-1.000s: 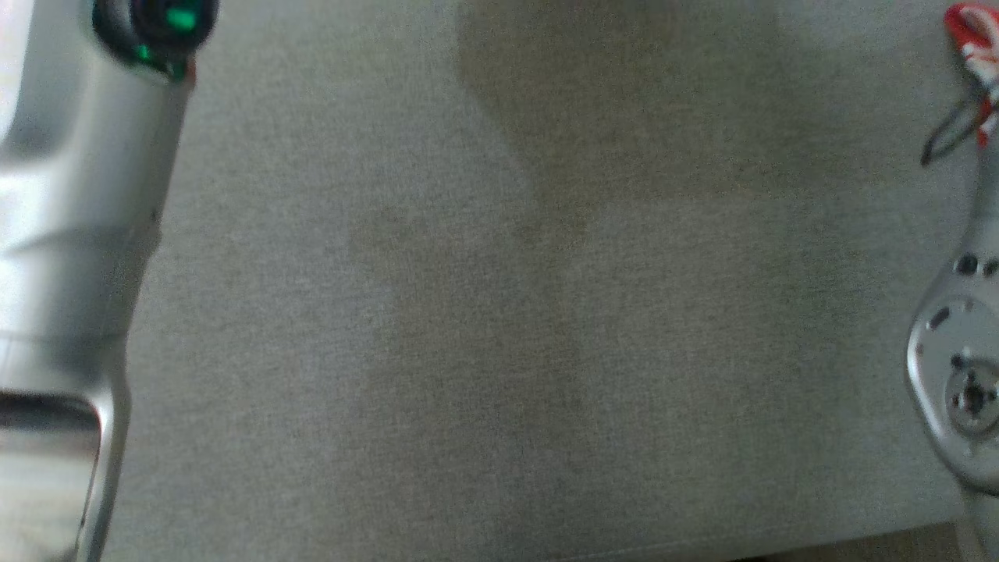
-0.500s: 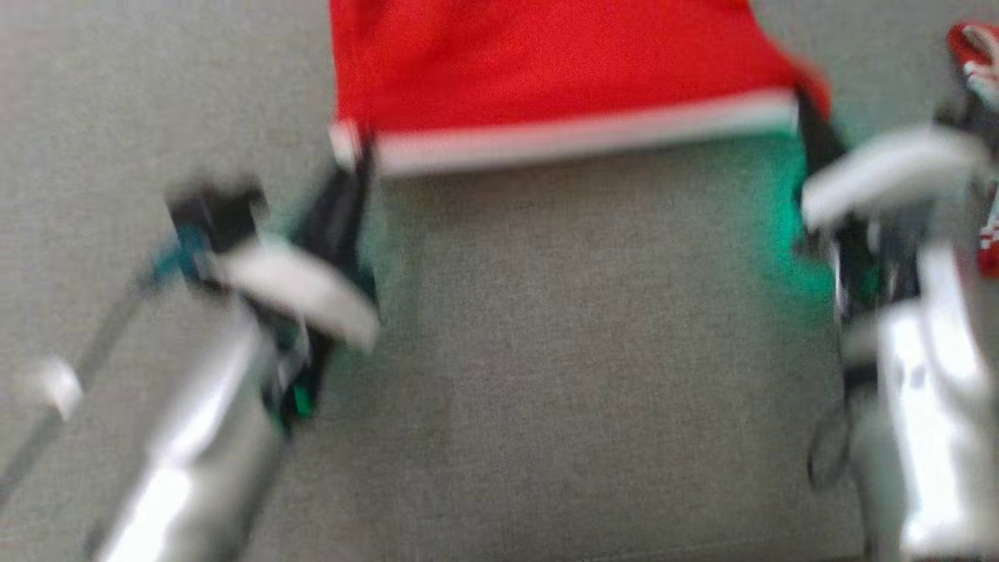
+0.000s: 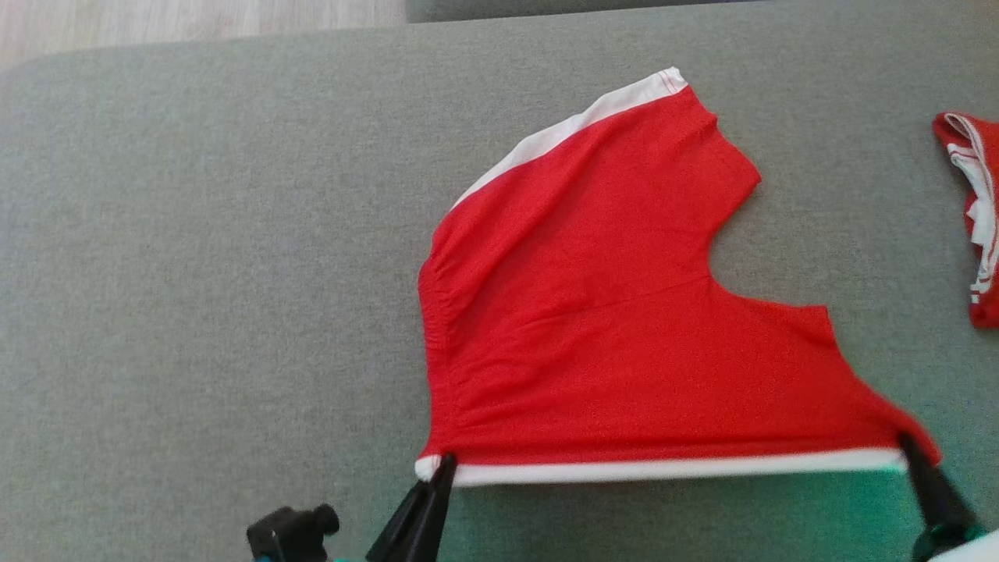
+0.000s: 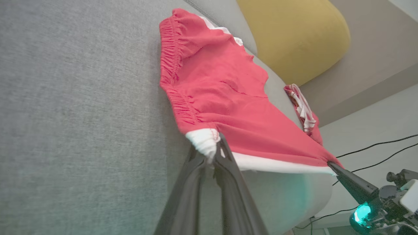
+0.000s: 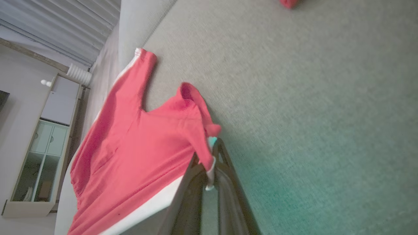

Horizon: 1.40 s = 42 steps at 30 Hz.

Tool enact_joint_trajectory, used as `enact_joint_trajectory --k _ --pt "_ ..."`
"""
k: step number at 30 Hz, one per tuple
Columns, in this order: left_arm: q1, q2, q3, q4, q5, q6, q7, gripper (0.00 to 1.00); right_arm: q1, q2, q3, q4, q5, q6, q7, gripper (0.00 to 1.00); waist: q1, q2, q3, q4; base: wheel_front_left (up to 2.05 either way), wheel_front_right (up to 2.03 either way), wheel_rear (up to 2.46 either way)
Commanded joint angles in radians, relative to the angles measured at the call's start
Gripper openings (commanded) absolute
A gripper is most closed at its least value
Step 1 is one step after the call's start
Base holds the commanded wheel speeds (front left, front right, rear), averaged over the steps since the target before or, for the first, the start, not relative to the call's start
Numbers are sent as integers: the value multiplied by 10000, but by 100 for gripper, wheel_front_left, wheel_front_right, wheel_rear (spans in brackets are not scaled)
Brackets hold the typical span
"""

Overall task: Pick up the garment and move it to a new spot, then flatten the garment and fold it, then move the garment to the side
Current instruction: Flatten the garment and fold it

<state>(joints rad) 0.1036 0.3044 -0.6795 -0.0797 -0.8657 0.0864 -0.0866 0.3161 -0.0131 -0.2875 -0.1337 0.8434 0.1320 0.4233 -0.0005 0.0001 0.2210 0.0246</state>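
Note:
The garment (image 3: 609,336) is a pair of red shorts with white side stripes, spread on the grey cushioned surface (image 3: 195,273). Its near white-striped edge is pulled taut between my two grippers. My left gripper (image 3: 443,466) is shut on the near left corner, and the left wrist view shows its fingers pinching the white bunched corner (image 4: 205,142). My right gripper (image 3: 905,446) is shut on the near right corner. In the right wrist view a red and white fold (image 5: 209,156) is clamped between its fingers. The far leg lies flat, angled up and right.
A second red and white garment (image 3: 972,211) lies bunched at the right edge of the surface. A yellow cushion (image 4: 294,36) stands beyond the shorts. Wood floor (image 3: 195,23) shows past the far edge. Black cables (image 4: 375,145) run on the floor, and a white cabinet (image 5: 39,156) stands off to the side.
The head camera has swung, so the picture went from bare grey surface and forearms to the whole garment. Both grippers have stayed shut on the garment's near corners.

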Motion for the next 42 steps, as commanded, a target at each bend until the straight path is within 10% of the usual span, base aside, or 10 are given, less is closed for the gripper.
enact_joint_trajectory --k 1,9,24,26,27,28,29,42 --pt "-403 343 676 -495 -177 207 -64 0 -560 -371 -501 -721 62 -13 -119 0 5 -1 48 56 0 0 0" --pt "-2070 -426 1239 -1202 -1603 130 1006 0 -4031 -371 -75 -769 -733 -13 1199 0 5 -1 715 587 0 0 0" --pt "-6920 -2266 1172 2780 -2114 757 2310 0 -10757 -371 -384 4537 -4407 -13 1864 0 5 -1 2043 2069 0 0 0" --pt "-7147 -2361 1042 3201 -2185 640 2279 39 -11124 -371 -398 5029 -4647 -13 1620 0 5 -1 2092 2071 0 0 0" --pt "-7147 -2361 1042 3201 -2185 640 2279 39 -11124 -371 -398 5029 -4647 -13 1620 0 5 -1 2092 2071 0 0 0" --pt "-7230 -2394 988 3366 -2201 591 2220 85 -11259 -371 -368 5202 -4788 -13 1430 34 5 -1 2111 2067 0 0 0" --pt "-7309 -2416 919 3525 -2183 567 2172 100 -11351 -371 -303 5336 -4918 -13 1249 100 5 -1 2130 2061 0 0 0" --pt "-6425 -1075 151 2031 490 542 -592 100 -9881 -860 850 4445 -6996 -13 311 100 5 -1 2104 1869 0 0 0"
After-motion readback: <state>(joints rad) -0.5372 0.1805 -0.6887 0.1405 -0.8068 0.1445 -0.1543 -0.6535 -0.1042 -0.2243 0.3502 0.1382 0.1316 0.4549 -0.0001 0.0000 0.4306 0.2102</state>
